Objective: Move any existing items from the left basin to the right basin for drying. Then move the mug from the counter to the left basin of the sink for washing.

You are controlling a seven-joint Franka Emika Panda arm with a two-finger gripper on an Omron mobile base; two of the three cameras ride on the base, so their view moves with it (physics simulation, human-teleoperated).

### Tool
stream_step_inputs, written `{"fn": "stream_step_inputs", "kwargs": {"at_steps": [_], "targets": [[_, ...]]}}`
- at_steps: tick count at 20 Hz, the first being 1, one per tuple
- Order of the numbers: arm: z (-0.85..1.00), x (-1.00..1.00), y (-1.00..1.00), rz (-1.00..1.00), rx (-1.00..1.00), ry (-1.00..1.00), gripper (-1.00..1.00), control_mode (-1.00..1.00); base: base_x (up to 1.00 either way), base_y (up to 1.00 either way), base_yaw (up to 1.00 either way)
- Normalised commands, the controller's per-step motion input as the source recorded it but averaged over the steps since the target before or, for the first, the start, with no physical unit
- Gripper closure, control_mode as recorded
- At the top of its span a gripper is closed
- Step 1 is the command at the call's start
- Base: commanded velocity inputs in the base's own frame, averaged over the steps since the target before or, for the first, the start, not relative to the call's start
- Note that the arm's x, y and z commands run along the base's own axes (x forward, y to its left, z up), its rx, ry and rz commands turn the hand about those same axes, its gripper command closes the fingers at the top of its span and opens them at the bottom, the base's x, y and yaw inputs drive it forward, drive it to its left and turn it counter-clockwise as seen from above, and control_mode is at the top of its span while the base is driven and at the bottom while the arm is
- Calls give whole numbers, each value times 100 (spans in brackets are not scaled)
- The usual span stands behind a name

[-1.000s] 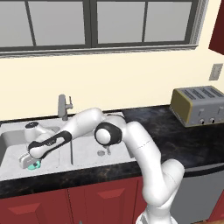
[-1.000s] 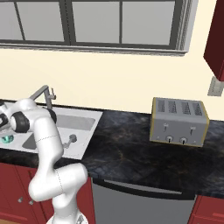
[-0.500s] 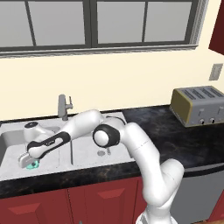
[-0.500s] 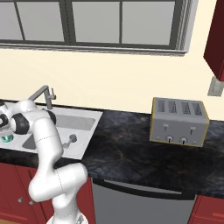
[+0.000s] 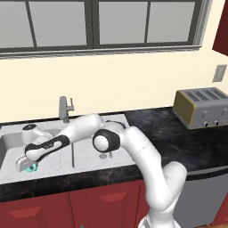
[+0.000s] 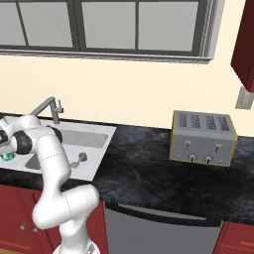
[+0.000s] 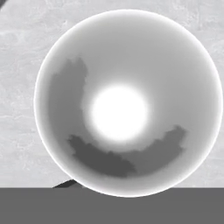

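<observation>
The arm reaches far left and down into the left basin (image 5: 11,144) of the sink (image 5: 89,153), where the tool (image 5: 26,164) sits low over the teal mug (image 5: 31,168), its jaws clear of the mug's rim. The mug stands upright in that basin; the hand view looks straight down into its pale inside. A small grey utensil (image 5: 106,156) lies in the right basin (image 5: 91,149). A toaster (image 5: 202,107) stands far right on the black tabletop (image 5: 178,138).
</observation>
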Motion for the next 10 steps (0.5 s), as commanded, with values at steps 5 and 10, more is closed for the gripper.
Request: {"fn": "stream_step_inputs", "kwargs": {"at_steps": [5, 10], "targets": [[-25, 7, 0, 0, 0, 1, 100, -100, 0, 0, 0], [-25, 0, 0, 0, 0, 1, 100, -100, 0, 0, 0]]}}
